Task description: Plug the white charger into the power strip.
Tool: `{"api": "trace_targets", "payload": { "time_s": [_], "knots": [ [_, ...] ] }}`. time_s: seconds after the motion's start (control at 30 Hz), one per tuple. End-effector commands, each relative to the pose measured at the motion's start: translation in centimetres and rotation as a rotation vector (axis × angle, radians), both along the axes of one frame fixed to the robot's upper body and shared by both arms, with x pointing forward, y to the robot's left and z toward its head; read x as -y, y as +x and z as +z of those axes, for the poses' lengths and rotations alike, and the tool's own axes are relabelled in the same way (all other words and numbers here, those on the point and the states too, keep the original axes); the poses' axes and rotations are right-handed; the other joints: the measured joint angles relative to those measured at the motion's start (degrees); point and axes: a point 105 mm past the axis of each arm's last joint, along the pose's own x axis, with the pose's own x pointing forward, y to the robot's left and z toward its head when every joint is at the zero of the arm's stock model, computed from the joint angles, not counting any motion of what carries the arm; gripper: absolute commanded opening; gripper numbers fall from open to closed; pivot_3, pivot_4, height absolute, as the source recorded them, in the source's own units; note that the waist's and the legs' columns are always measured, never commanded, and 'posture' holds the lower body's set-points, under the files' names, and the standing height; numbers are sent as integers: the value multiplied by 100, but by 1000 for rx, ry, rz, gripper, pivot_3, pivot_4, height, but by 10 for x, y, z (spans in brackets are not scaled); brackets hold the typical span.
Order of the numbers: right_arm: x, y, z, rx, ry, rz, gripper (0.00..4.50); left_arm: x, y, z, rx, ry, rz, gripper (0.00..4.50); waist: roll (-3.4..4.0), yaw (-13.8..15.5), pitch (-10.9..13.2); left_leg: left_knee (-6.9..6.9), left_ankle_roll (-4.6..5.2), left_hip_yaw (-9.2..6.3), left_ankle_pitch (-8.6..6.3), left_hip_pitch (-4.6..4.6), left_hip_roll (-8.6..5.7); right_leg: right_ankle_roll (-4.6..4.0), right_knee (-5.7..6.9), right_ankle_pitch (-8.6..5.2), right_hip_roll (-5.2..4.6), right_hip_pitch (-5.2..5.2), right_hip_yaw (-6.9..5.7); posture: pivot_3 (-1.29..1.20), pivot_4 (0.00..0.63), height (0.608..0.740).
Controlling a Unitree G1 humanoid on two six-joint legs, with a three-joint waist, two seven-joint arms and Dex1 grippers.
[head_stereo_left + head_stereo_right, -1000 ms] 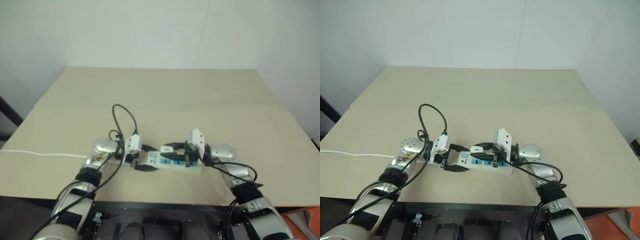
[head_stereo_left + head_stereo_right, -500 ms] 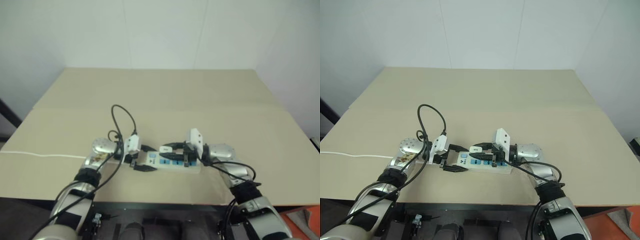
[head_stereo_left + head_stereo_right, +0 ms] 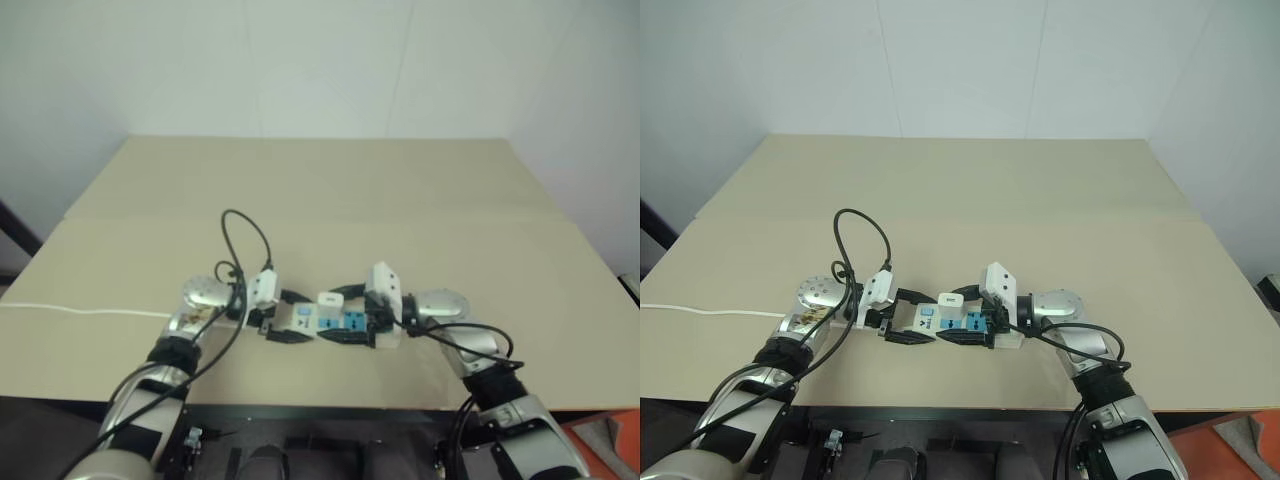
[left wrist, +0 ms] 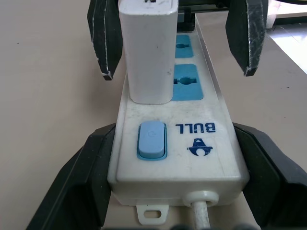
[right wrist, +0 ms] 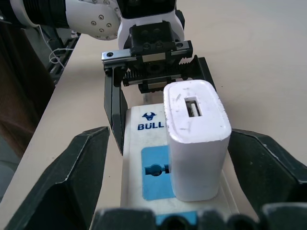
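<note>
Small white block charger (image 4: 148, 50) seated in long white power strip (image 4: 201, 139) | left gripper (image 4: 175, 163) clamps strip end, right gripper (image 5: 165, 158) spread, empty | risk: withdrawing right finger (image 5: 276, 167) snags charger, tilting it out.

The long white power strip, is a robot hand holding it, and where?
Yes. The left hand grips the long white power strip by its switch end.

A large beige table (image 3: 970, 190) is filling the middle of the head views, its top running back to a plain white wall (image 3: 960, 60) across the upper part of the frame. A faint seam is crossing the tabletop from side to side. Even, soft light is falling over everything. At the lower right corner, a patch of orange floor (image 3: 1230, 450) is showing beyond the table's front edge.
</note>
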Motion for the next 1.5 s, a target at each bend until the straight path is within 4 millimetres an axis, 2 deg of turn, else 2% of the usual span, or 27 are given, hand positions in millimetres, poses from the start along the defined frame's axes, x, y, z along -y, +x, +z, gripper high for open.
{"api": "trace_targets", "payload": {
  "time_s": [0.03,0.07,0.17,0.33,0.5,0.7,0.83,1.03,1.2,1.33,1.5],
  "knots": [
    [6,-3,-21,-80,-50,-22,4500,-1,-6,-8,-36,18,-6,4208,0,-17,1,0,0,0,0,-1,0,0,0,0,0,-2,0,0,150,740],
    [6,-3,-21,-77,-49,-23,4500,-1,-6,-3,-31,7,-12,4470,-1,-21,1,0,0,0,0,-5,0,0,0,0,0,-6,0,0,150,740],
    [6,-4,-19,-65,-41,-26,4500,-4,-9,7,-31,-1,-41,4470,-2,-33,3,0,0,-1,0,-14,0,0,0,0,0,-11,-1,0,150,740],
    [10,2,6,2,8,-47,4500,-4,-14,21,5,-21,-70,4470,-3,-51,13,0,0,-2,0,-26,0,-1,0,0,-1,-21,-1,0,150,740],
    [25,4,39,94,28,-75,4500,-7,-17,37,46,-28,-97,4470,-4,-50,24,4,0,-3,1,-87,-2,-28,8,18,-3,-84,-1,0,150,740],
    [50,-13,78,176,38,-89,4500,-15,-19,55,81,-36,-102,4470,-1,-82,69,4,0,-3,1,-110,0,-45,14,27,-1,-112,-1,0,150,740],
    [77,-29,97,197,33,-128,4500,-27,-18,68,104,-38,-74,4470,-2,-78,87,4,0,-3,1,-110,-1,-43,13,26,-2,-111,-1,0,150,740],
    [120,-50,101,175,-40,-234,4500,-44,-17,85,131,-33,4,4470,-7,-62,103,4,0,-2,1,-112,-1,-28,8,18,-3,-109,-1,0,150,740],
    [149,-61,100,170,-95,-351,4500,-65,-27,92,79,-5,89,4470,-6,-102,109,4,0,2,1,-109,3,-25,10,15,-2,-109,1,0,150,740],
    [163,-69,97,154,-122,-418,4500,-72,-35,97,49,-24,149,4470,-7,-84,110,4,0,3,1,-106,6,-5,10,3,0,-106,2,0,150,740],
    [171,-76,95,142,-157,-464,4500,-64,-36,100,46,-54,184,4470,-8,-34,111,5,0,5,1,-104,6,-1,4,1,-2,-100,3,0,150,740]
  ]
}}
